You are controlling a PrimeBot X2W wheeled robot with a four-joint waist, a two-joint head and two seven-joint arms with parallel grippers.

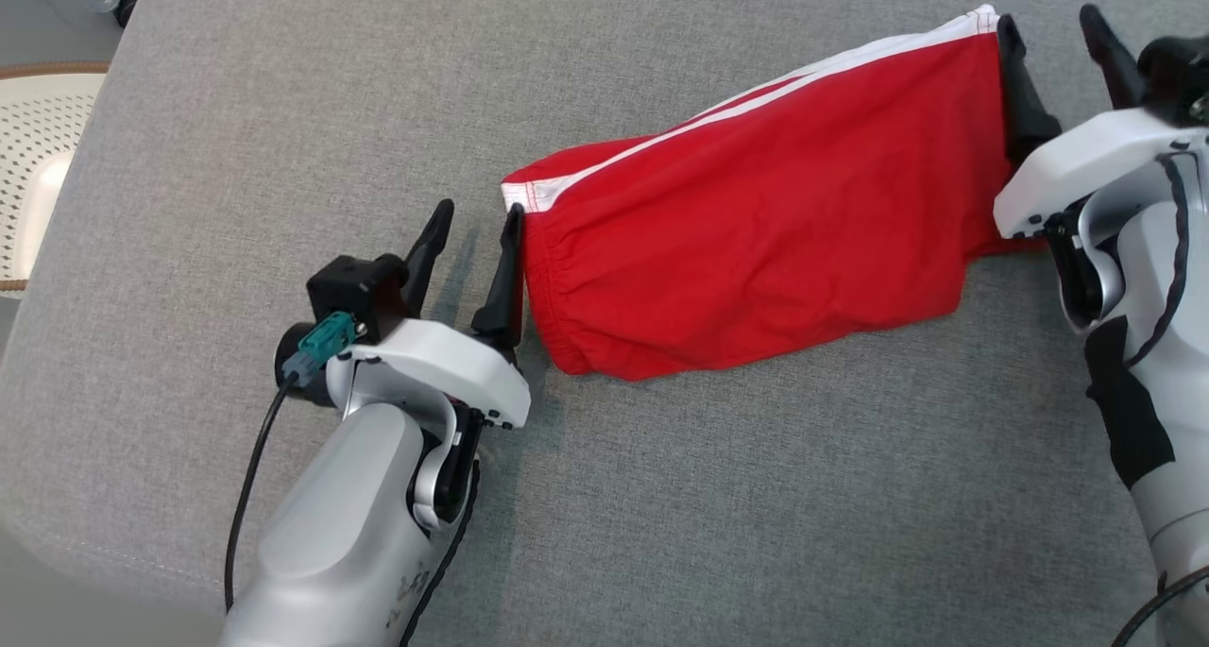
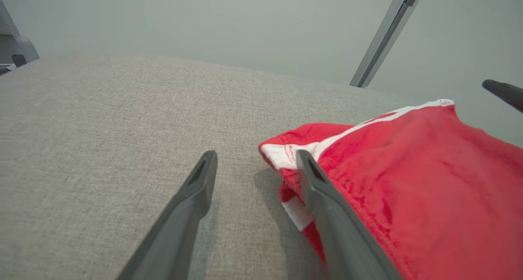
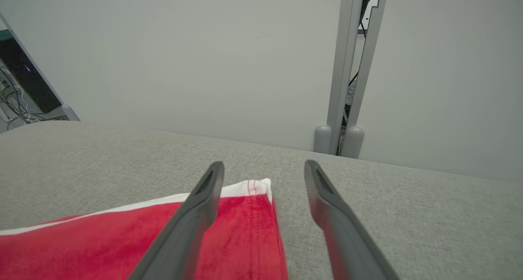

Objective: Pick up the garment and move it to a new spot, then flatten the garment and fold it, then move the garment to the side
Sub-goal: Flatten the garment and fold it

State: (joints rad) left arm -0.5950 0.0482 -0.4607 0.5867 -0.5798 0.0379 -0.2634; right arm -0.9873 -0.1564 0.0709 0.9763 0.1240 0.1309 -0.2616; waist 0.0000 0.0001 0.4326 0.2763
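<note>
the folded red cotton shorts with white side stripes (image 1: 756, 241) lie flat on the grey fabric-covered counter (image 1: 283, 109), right of centre in the head view. the left claw (image 1: 477, 220) stands open and empty, one finger against the gathered end. the right claw (image 1: 1048, 24) is open at the opposite end, one finger over the hem corner.

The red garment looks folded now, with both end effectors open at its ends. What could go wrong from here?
1. The left end effector has one finger right at the edge of the red garment. Pulling away sideways might snag the cloth and open the fold.
2. The right end effector has one finger close beside the white-trimmed corner. A careless retreat could drag that corner out of line.
</note>
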